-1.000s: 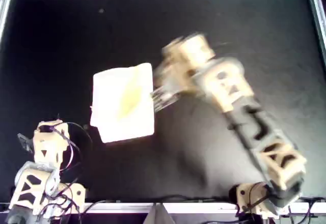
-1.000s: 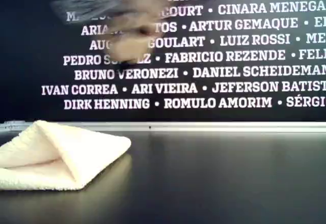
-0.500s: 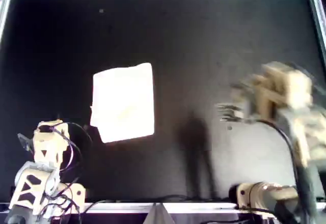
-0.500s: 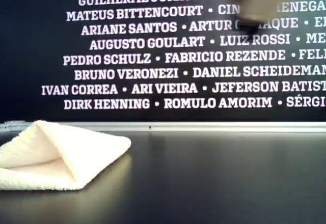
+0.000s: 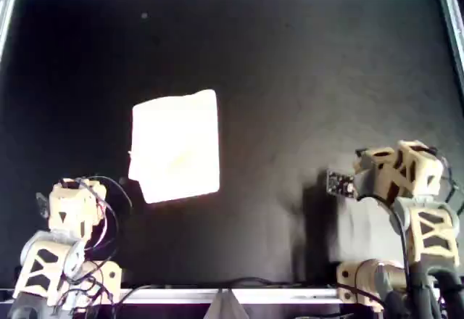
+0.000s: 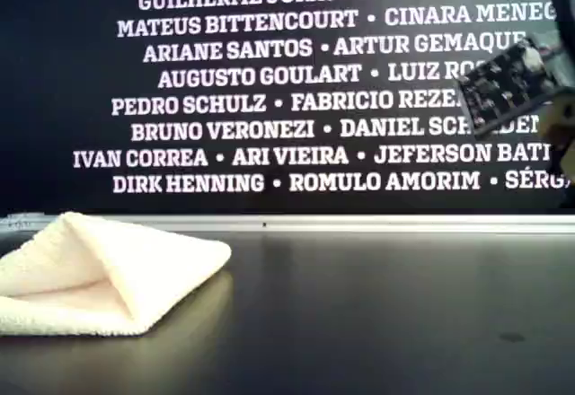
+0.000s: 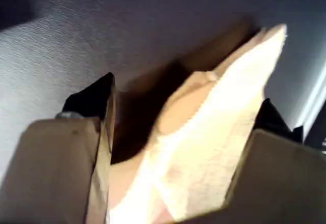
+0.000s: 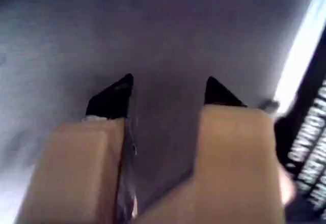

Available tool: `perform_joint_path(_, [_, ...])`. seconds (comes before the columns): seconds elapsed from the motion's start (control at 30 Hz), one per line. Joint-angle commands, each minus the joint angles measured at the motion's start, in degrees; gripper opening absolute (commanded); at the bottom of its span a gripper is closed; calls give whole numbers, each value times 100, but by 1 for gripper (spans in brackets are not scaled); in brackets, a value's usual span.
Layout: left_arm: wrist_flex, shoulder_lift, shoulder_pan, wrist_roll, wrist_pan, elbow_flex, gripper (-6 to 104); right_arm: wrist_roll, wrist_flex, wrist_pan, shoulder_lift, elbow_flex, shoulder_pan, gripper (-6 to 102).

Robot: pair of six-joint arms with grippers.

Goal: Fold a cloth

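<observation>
Seemingly done: the cloth (image 5: 174, 145) lies folded, a compact pad on the table (image 5: 304, 58), left of centre in the overhead view, no arm touching it. My second gripper (image 8: 165, 89) gapes empty; my first gripper's (image 7: 183, 96) jaws I cannot tell.

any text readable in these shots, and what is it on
All on the black wall banner in the exterior view, white capitals:
"FABIANO CARDOSO"
"GUILHERME JURASZEK"
"MATEUS BITTENCOURT"
"ARIANE SANTOS"
"ARTUR GEMAQUE"
"AUGUSTO GOULART"
"PEDRO SCHULZ"
"BRUNO VERONEZI"
"IVAN CORREA"
"ARI VIEIRA"
"DIRK HENNING"
"ROMULO AMORIM"
Names at the exterior view's right are cut off or hidden.
Lettering in the second wrist view: too blurred.
</observation>
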Motion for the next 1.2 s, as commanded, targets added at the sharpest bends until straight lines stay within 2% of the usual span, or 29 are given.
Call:
perform_joint_path(0.0, [26, 70, 237, 149, 18, -35, 96, 26, -861, 0, 114, 246, 26, 52])
perform_joint_path(0.13, [26, 62, 554, 79, 62, -35, 95, 26, -1195, 35, 185, 879, -26, 36])
perform_joint_path(0.23, [35, 62, 615, 62, 62, -35, 91, 26, -1204, 0, 255, 1134, -18, 21])
perform_joint_path(0.3, [35, 62, 615, 62, 62, -35, 83, 26, -1204, 26, 264, 1169, -18, 11])
perform_joint_path(0.4, [35, 70, 615, 62, 62, -35, 67, 35, -1204, -53, 246, 1169, -9, 1])
perform_joint_path(0.43, [26, 79, 615, 53, 62, -44, 61, 105, -1204, -53, 220, 1187, 0, -2])
perform_joint_path(0.5, [26, 79, 615, 53, 62, -44, 48, 44, -1204, 26, 141, 1213, -18, -2])
perform_joint_path(0.67, [18, 97, 615, 53, 70, -44, 15, 44, -1195, -18, 281, 1644, -18, -2])
perform_joint_path(0.77, [-53, 105, 615, 53, 70, -44, 1, 44, -1195, -9, 624, 1767, -9, -2])
perform_joint_path(0.83, [-62, 114, 615, 53, 70, -44, -2, 44, -1195, 26, 984, 1925, -18, -2])
perform_joint_path(1.07, [-44, 123, 615, 44, 79, -44, -1, 44, -1195, 26, 2294, 2522, -18, -2])
perform_joint_path(1.17, [-35, 123, 606, 44, 79, -44, -1, 105, -1107, 26, 2373, 2522, -9, -2])
